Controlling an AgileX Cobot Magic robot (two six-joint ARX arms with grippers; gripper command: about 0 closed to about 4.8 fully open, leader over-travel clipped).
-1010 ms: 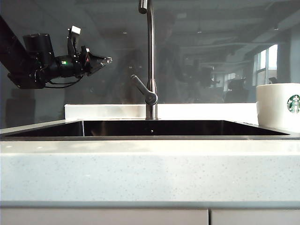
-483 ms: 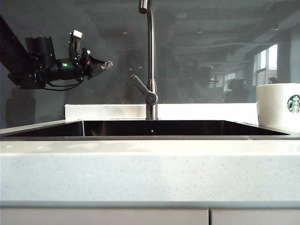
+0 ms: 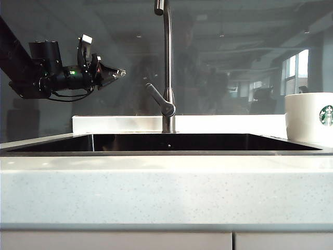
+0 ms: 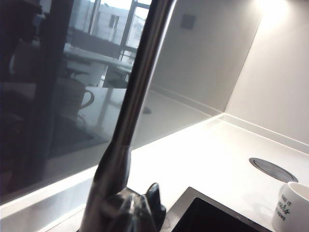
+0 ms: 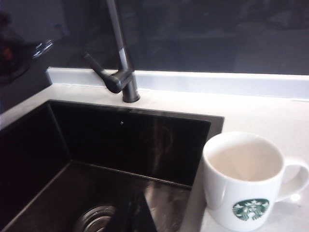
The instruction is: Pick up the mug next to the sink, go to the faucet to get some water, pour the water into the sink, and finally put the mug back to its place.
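In the exterior view the pale speckled desk (image 3: 166, 192) fills the foreground, with the sink (image 3: 171, 142) sunk into it just behind, dark inside under a thin metallic rim. The mug (image 3: 310, 117) stands upright on the desk at the sink's right end, logo facing the camera, with nothing touching it.

Behind the sink the faucet (image 3: 167, 67) rises tall and slim, its short lever angled up to the left. The left gripper (image 3: 118, 72) hangs in the air to the left of the faucet, above the sink's left part and apart from the pipe; its fingers are nearly closed and point toward the faucet. It is well apart from the mug, the faucet standing between them.

The right wrist view looks down on the mug (image 5: 247, 180), empty and just beside the sink (image 5: 96, 164), handle turned away from the basin. The dark tip of the right gripper (image 5: 137, 212) shows over the basin, near the mug but not touching it, closed and empty.
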